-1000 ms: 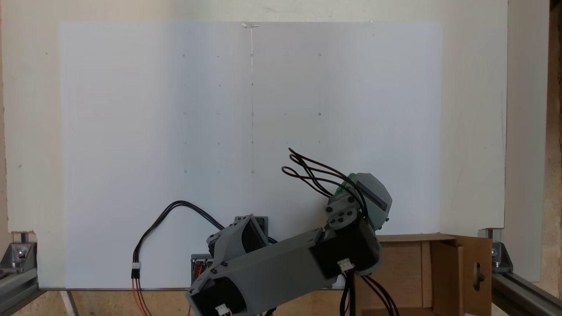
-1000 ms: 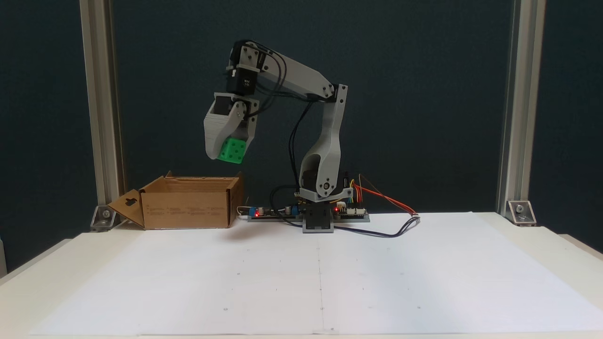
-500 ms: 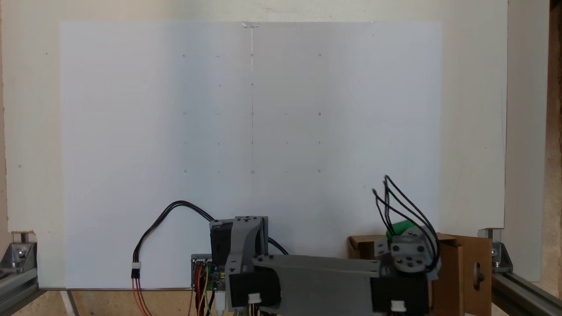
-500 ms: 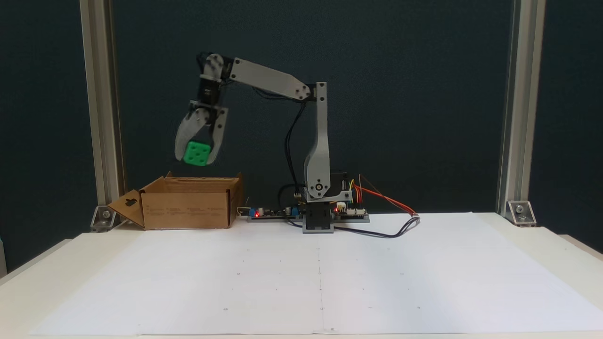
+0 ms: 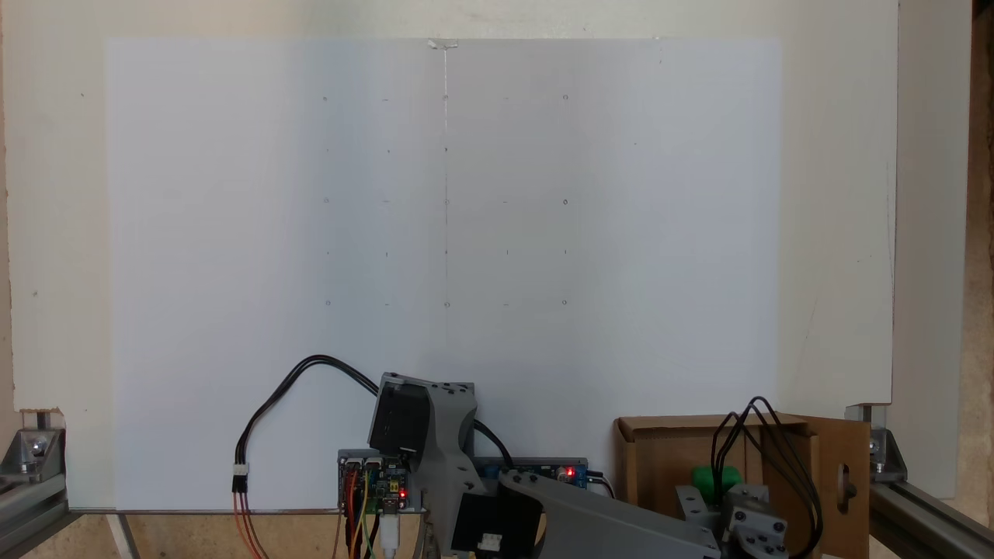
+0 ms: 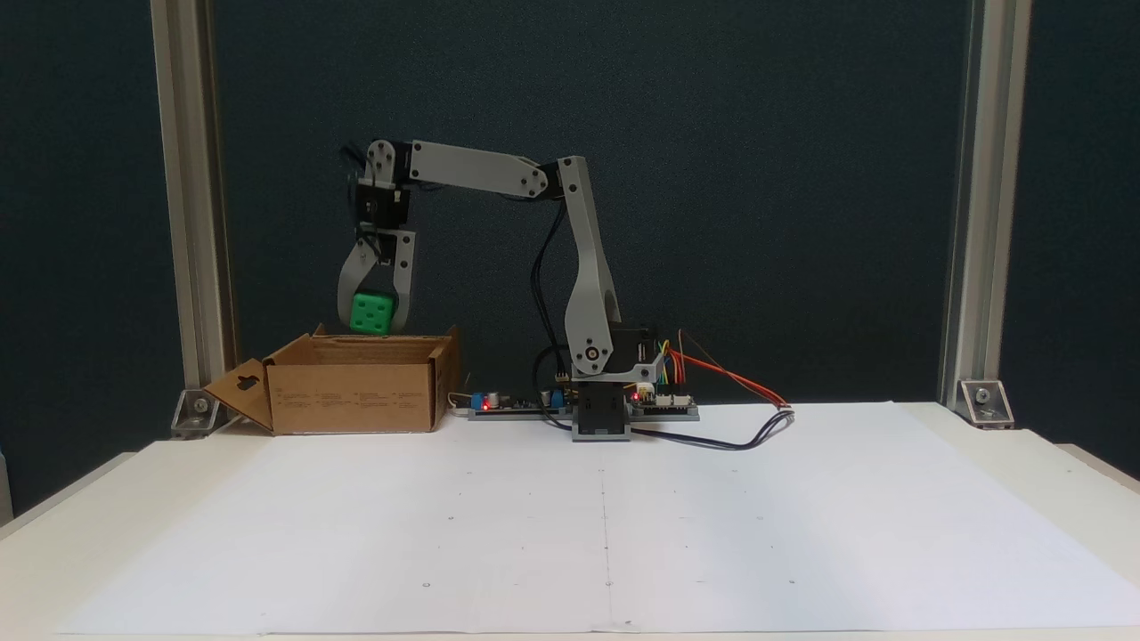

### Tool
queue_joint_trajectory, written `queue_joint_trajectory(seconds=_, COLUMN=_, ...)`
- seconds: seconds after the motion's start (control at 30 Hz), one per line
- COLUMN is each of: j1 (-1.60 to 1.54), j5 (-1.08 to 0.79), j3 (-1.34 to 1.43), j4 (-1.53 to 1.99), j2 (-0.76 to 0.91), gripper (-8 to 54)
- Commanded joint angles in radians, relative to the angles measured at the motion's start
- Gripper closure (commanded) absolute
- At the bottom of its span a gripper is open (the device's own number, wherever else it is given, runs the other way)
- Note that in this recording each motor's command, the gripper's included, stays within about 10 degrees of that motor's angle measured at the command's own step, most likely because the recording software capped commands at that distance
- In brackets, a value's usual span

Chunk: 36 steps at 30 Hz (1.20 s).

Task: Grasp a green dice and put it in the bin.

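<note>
Side-on fixed view: gripper [image 6: 373, 325] points straight down at 6 o'clock, fingers pinching the green dice [image 6: 371, 313] from both sides. Dice hangs in the air just above the open top of the bin [image 6: 356, 392], not touching it. Holed flap [image 6: 239, 393] splays out at 9 o'clock.

Top-down fixed view: wrist covers the fingertips, grip unreadable here. Green dice [image 5: 715, 480] sits inside the bin's [image 5: 656, 458] outline; height above it can't be judged. Holed flap [image 5: 845, 481] at 3 o'clock.

A lab-style robot test bench: aluminium frame posts [image 6: 185, 205] rise either side of a white table [image 6: 1051, 463] covered with dot-marked paper [image 6: 606, 525], with bare circuit boards [image 6: 663, 405] behind it.
</note>
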Motion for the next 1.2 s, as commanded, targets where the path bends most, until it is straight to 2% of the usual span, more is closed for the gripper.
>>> queue_joint_trajectory(seconds=0.0, j1=0.021, j5=0.051, j3=-0.072, j4=0.000, j2=-0.005, gripper=33.6)
queue_joint_trajectory(seconds=0.27, j1=0.040, j5=0.049, j3=-0.072, j4=-0.012, j2=-0.080, gripper=33.6)
queue_joint_trajectory(seconds=0.3, j1=0.054, j5=0.049, j3=-0.069, j4=-0.006, j2=-0.087, gripper=31.0)
queue_joint_trajectory(seconds=0.33, j1=0.063, j5=0.049, j3=-0.061, j4=-0.003, j2=-0.104, gripper=18.7)
queue_joint_trajectory(seconds=0.37, j1=0.067, j5=0.051, j3=-0.054, j4=0.000, j2=-0.107, gripper=13.5)
queue_joint_trajectory(seconds=0.53, j1=0.069, j5=0.052, j3=-0.060, j4=-0.017, j2=-0.112, gripper=0.4)
queue_joint_trajectory(seconds=0.63, j1=0.066, j5=0.066, j3=-0.061, j4=-0.057, j2=-0.101, gripper=0.0)
queue_joint_trajectory(seconds=0.9, j1=-0.124, j5=0.241, j3=-0.061, j4=-0.143, j2=0.103, gripper=0.1)
queue_joint_trajectory(seconds=1.17, j1=-0.600, j5=0.316, j3=-0.061, j4=-0.206, j2=0.202, gripper=0.5)
